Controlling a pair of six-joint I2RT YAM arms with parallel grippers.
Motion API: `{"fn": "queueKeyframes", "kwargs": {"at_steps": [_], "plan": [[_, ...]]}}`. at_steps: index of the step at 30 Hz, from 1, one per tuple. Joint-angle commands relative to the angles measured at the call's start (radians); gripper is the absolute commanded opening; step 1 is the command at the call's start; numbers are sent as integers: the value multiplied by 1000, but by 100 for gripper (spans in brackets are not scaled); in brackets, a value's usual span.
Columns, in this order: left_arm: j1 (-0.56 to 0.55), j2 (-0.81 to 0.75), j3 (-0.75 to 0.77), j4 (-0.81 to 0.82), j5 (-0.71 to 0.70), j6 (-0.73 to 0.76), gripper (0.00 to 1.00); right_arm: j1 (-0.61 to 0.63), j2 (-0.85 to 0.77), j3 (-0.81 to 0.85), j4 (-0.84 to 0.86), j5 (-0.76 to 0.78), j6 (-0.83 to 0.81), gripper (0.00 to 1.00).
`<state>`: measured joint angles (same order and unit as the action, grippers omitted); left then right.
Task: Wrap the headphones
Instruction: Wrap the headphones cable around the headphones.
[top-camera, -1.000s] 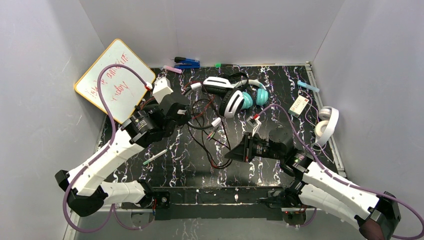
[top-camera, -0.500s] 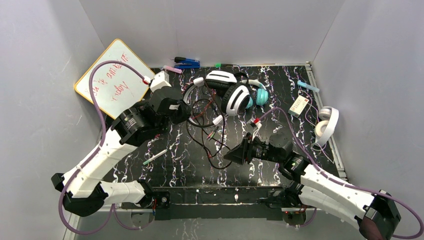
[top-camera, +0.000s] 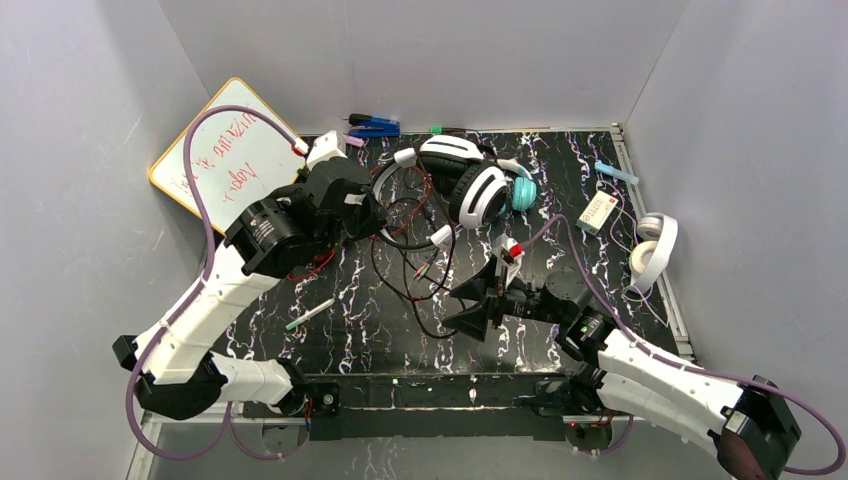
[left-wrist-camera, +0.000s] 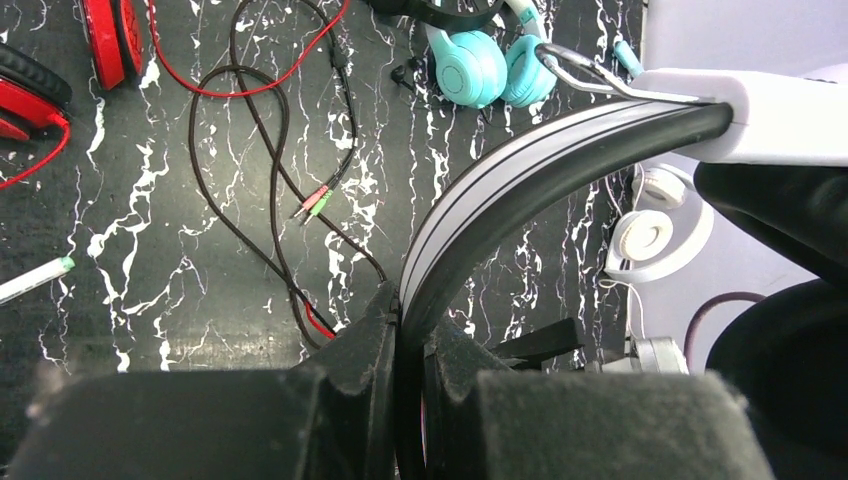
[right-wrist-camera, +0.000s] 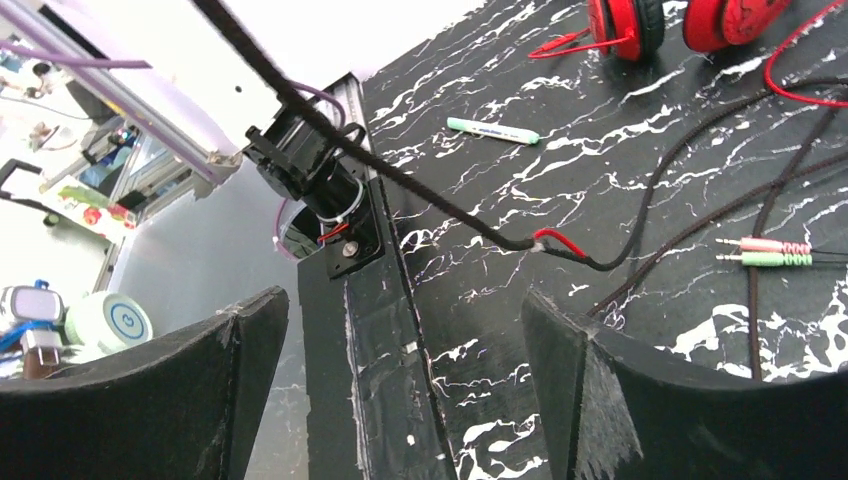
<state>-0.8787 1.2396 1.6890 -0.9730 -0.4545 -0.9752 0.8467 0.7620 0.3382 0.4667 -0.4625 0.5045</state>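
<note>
My left gripper (top-camera: 368, 218) is shut on the black-and-white headband (left-wrist-camera: 520, 190) of the white-and-black headphones (top-camera: 470, 178), which hang tilted over the back middle of the table. Their dark cord (top-camera: 420, 290) loops down onto the mat and crosses the right wrist view (right-wrist-camera: 400, 180), beyond my fingertips. My right gripper (top-camera: 462, 308) stands wide open with nothing between its fingers (right-wrist-camera: 405, 340). The teal headphones (top-camera: 522, 192) lie just behind the held pair. The red headphones (left-wrist-camera: 105, 35) lie under my left arm. The all-white headphones (top-camera: 655, 250) rest at the right edge.
A whiteboard (top-camera: 230, 160) leans at the back left. A green-tipped marker (top-camera: 310, 313) lies on the mat near the left. Pink and green plugs (left-wrist-camera: 315, 200) lie among the tangled cords. A small label box (top-camera: 598, 212) and a pale blue pen (top-camera: 617, 172) sit back right.
The right gripper has opened wide. The left gripper has carried the white-and-black headphones up and a little to the right.
</note>
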Motion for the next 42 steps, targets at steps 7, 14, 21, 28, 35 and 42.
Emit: {"fn": "queueKeyframes", "kwargs": {"at_steps": [7, 14, 21, 28, 35, 42], "plan": [[6, 38, 145, 26, 15, -11, 0, 6, 86, -24, 225, -20, -163, 98], [6, 56, 168, 32, 37, -14, 0, 13, 298, -69, 641, 24, -156, 92], [6, 63, 172, 42, 59, -15, 0, 37, 496, 7, 833, 84, -195, 82], [6, 65, 207, 39, 64, -17, 0, 37, 631, 29, 969, 145, -228, 82], [6, 92, 302, 38, 118, -38, 0, 37, 782, 53, 1116, 144, -233, 74], [6, 101, 361, 56, 175, -70, 0, 37, 833, 88, 1144, 139, -225, 51]]}}
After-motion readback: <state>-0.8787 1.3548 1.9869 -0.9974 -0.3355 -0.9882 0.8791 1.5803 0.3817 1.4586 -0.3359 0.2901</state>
